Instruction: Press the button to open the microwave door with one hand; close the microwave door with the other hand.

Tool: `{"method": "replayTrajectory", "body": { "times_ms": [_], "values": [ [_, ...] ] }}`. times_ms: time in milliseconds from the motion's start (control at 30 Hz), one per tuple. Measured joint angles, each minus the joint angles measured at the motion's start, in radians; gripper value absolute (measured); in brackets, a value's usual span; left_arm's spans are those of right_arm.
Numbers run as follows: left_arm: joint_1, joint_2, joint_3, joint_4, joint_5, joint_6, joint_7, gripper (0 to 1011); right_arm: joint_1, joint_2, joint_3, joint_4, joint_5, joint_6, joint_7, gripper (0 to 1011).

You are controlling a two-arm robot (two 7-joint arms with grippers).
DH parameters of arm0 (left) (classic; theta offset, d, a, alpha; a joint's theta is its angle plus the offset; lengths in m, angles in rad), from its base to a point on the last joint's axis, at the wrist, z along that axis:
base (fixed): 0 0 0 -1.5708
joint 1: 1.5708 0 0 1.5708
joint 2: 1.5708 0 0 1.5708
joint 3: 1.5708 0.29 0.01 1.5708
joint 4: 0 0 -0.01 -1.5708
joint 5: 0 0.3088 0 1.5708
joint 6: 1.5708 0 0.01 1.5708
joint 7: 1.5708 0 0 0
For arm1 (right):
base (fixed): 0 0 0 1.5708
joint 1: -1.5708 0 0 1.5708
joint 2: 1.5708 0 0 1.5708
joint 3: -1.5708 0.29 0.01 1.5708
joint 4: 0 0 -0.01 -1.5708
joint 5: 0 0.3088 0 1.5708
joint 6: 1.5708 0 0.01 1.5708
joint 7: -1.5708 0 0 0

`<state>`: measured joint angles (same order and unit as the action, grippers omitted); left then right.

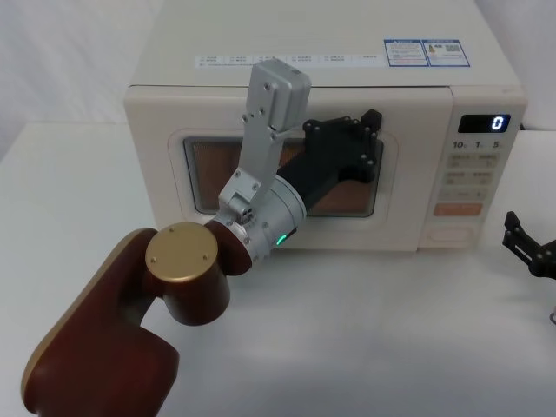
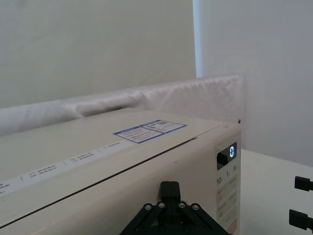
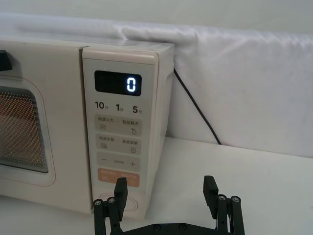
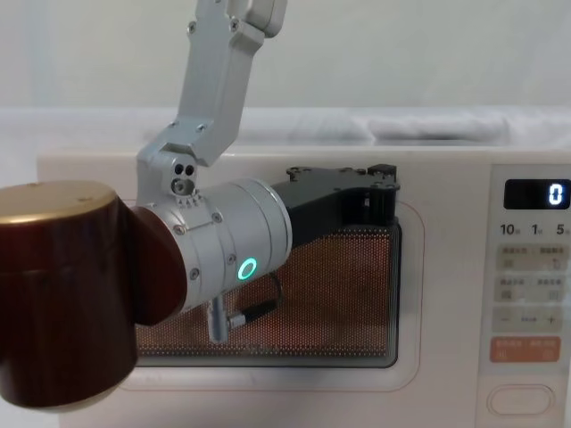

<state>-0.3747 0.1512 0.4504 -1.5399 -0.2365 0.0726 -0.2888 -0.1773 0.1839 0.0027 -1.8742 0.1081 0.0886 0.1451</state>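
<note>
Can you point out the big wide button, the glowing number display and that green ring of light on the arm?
the button (image 4: 521, 399), chest view, middle of its cream face.
number display (image 3: 118, 83), right wrist view, dark screen centre.
green ring (image 4: 248, 268), chest view, on the silver wrist.

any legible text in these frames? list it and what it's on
"0": lit digit on the display atop the control panel.
"10", "1", "5": time keys just under the display; the tiny unit marks beside them are unreadable.
"–", "+": key row above the orange key.
Other keypad captions: too small to read.
Blue-edged sticker and printed strip on the microwave top: print too small to read.
The microwave door shows no readable logo.
</note>
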Motion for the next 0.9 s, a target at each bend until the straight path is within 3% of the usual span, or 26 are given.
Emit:
{"method": "replayTrajectory", "body": {
  "times_ms": [600, 900],
  "values": [
    [0.011, -0.016, -0.018, -0.003, 0.01, 0.03, 0.019, 0, 0.0, 0.0, 0.0, 0.0, 0.0, 0.0, 0.0, 1002],
    [0.012, 0.008, 0.006, -0.005, -0.068, -0.014, -0.108, 0, 0.0, 0.0, 0.0, 0.0, 0.0, 0.0, 0.0, 1002]
  ]
}}
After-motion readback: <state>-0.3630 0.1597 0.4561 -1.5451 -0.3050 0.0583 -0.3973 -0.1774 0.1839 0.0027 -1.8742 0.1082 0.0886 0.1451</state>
